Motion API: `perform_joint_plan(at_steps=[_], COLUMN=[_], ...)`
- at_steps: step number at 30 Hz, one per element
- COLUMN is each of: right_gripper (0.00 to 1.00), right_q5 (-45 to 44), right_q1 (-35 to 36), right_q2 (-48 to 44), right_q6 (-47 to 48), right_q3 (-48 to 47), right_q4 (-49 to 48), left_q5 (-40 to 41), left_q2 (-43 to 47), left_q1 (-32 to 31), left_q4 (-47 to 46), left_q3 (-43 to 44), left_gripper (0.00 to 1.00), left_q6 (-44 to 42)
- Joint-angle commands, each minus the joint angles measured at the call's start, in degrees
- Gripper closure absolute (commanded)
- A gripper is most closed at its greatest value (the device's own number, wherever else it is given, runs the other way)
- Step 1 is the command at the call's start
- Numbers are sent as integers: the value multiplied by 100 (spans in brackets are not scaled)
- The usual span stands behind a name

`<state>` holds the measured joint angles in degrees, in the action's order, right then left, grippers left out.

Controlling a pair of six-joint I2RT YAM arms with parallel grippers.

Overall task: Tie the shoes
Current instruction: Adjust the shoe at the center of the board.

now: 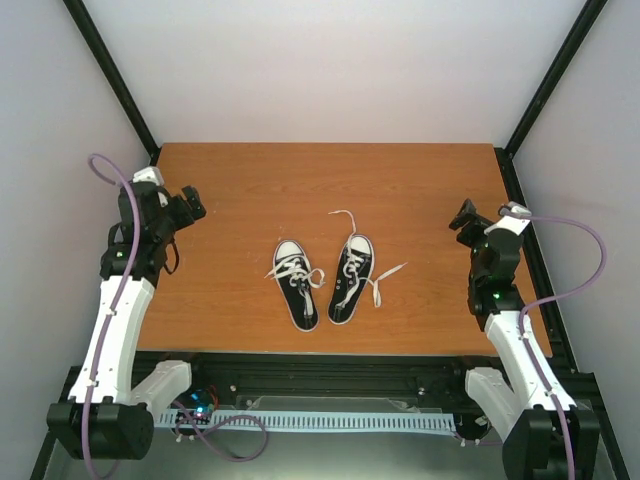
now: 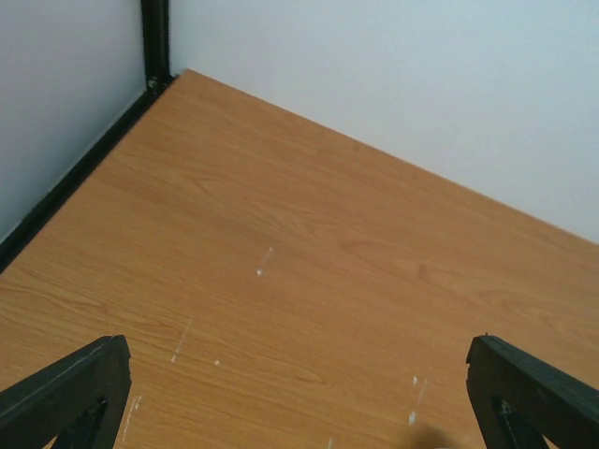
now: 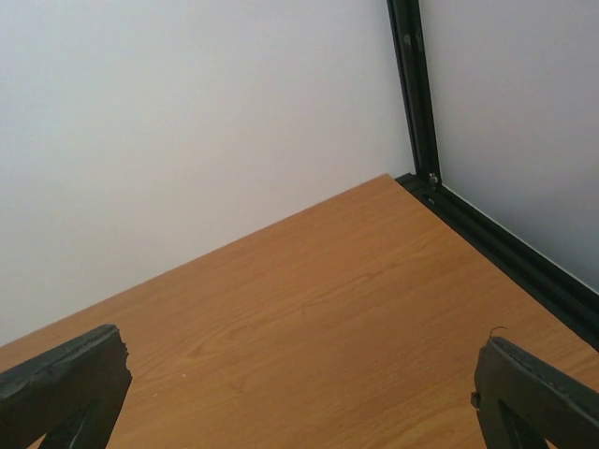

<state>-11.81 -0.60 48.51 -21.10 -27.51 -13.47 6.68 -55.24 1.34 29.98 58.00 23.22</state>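
Observation:
Two small black shoes with white toe caps lie side by side at the table's middle in the top view, toes pointing away from the arms: the left shoe [image 1: 296, 282] and the right shoe [image 1: 352, 277]. Their white laces [image 1: 382, 279] trail loose over the wood. My left gripper [image 1: 190, 208] hovers at the table's left edge, well away from the shoes, open and empty. At the right edge my right gripper [image 1: 463, 219] is open and empty too. Both wrist views show only bare wood between wide-set fingertips [image 2: 70, 388] [image 3: 533, 388].
The wooden table [image 1: 240, 190] is walled by white panels with black frame posts [image 1: 120, 80] at the back corners. A black rail [image 3: 505, 248] runs along the right edge. A cable strip lies along the front edge [image 1: 320, 420] between the arm bases.

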Motion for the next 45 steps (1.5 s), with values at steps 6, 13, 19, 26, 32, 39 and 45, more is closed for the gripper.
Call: perform_joint_plan(at_steps=[6, 13, 19, 26, 32, 39, 45], right_gripper=[0, 0, 0, 0, 4, 13, 29], right_q5=[421, 2164, 2491, 1408, 1288, 197, -521], right_q1=[29, 36, 839, 3117, 4351, 5106, 5148], right_q2=[107, 520, 1404, 2555, 3217, 3535, 3760], right_q6=[140, 461, 377, 624, -97, -1301, -1793], right_q3=[-342, -400, -988, -1869, -2002, -2200, -2215], right_q4=[303, -171, 453, 2014, 2070, 3014, 3673], left_q5=[-749, -962, -2054, -2872, -3675, -4385, -4599], left_q2=[-219, -305, -422, -689, -747, -1032, -1666], left_q1=[34, -56, -548, -1169, -1294, -1347, -1726], left_q4=[269, 271, -339, -533, -576, -1190, -1549], left_q3=[293, 289, -393, -1143, -1718, -2502, -2375], left_gripper=[0, 0, 0, 1, 1, 1, 3], left_q6=[-385, -157, 522, 510, 564, 1099, 1129])
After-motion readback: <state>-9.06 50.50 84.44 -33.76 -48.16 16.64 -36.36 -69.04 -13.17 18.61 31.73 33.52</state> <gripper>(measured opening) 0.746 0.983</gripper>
